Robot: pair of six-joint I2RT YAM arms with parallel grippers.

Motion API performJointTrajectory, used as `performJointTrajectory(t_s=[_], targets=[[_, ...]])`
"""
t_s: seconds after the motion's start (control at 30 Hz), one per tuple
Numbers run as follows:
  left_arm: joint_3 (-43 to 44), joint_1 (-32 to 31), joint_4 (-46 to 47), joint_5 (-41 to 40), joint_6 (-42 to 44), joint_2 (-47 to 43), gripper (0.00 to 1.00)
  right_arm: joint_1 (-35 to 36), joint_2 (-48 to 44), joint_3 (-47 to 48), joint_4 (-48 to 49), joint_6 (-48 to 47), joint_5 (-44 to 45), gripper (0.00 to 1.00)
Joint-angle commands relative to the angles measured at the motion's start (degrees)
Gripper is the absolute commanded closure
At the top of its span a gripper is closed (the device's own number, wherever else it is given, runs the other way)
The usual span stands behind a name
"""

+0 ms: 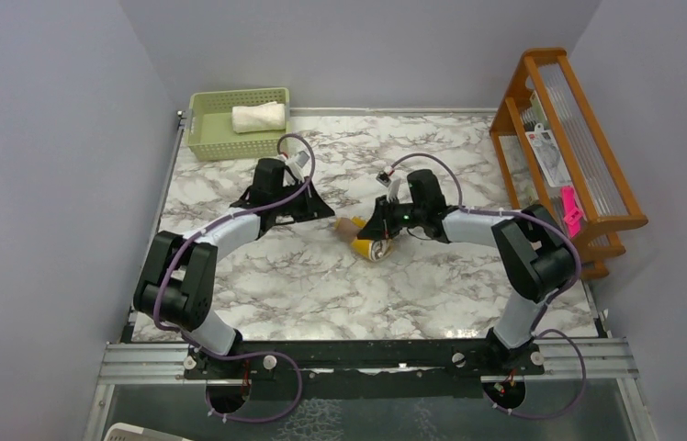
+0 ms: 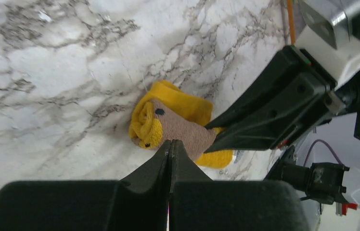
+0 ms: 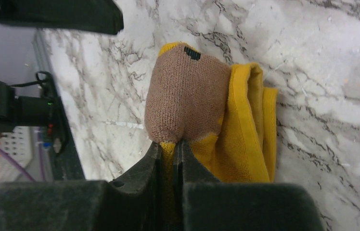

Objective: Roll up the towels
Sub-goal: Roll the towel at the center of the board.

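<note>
While the left gripper [image 1: 331, 213] hangs with its jaws pressed together on nothing, the overhead view has the right gripper [image 1: 378, 231] clamped on the mustard-yellow towel [image 1: 363, 245], which lies bunched near the middle of the marble table [image 1: 275, 285]. The left gripper's tips sit at ten o'clock from that towel, close by. The cream-white towel [image 1: 259, 118] lies rolled inside a pale green basket [image 1: 195, 129] at eleven o'clock on the table. A wooden rack [image 1: 544, 55] stands off the table's edge at two o'clock.

From the left wrist, its two black fingers meet in a closed wedge at six o'clock. Just past their tips lies the yellow towel, with a brown patch on top and a curled yellow end at nine o'clock. Whether the tips touch the cloth cannot be told. The right gripper reaches in from three o'clock, nipping the towel's edge.

From the right wrist, the fingers pinch a fold of yellow cloth between them. The brown patch bulges at twelve o'clock above the tips, and yellow folds trail away towards four o'clock on the marble.
</note>
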Motion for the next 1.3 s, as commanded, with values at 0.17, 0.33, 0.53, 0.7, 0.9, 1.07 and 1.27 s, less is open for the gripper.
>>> performJointTrajectory(t_s=[0.17, 0.33, 0.53, 0.7, 0.9, 1.07, 1.27], targets=[[-6.7, -2.9, 8.7, -3.5, -7.4, -0.4, 0.97, -6.1, 5.6, -9.9, 29.6, 26.9, -13.8, 0.99], [-9.3, -3.0, 10.0, -6.5, -10.3, -2.5, 0.87, -8.6, 9.3, -14.0, 42.1, 36.4, -14.2, 0.99], [-11.2, -4.9, 14.0, -6.9, -14.0, -1.1, 0.71, -9.7, 14.1, -19.5, 59.0, 50.0, -9.6, 0.99], [-14.4, -6.4, 21.2, -5.7, -19.9, 2.1, 0.39, -9.9, 20.5, -22.4, 71.9, 61.2, -5.2, 0.99], [-18.9, -7.1, 30.0, -5.4, -27.0, 4.6, 0.07, -10.3, 25.9, -24.0, 81.6, 67.2, -2.8, 0.99], [-21.3, -8.9, 38.9, -5.8, -31.9, 8.2, 0.02, -10.3, 25.4, -23.7, 79.5, 65.6, -3.0, 0.99], [-20.2, -11.6, 49.1, -4.3, -37.1, 16.3, 0.09, -10.3, 23.9, -23.0, 76.1, 63.4, -3.5, 0.99]])
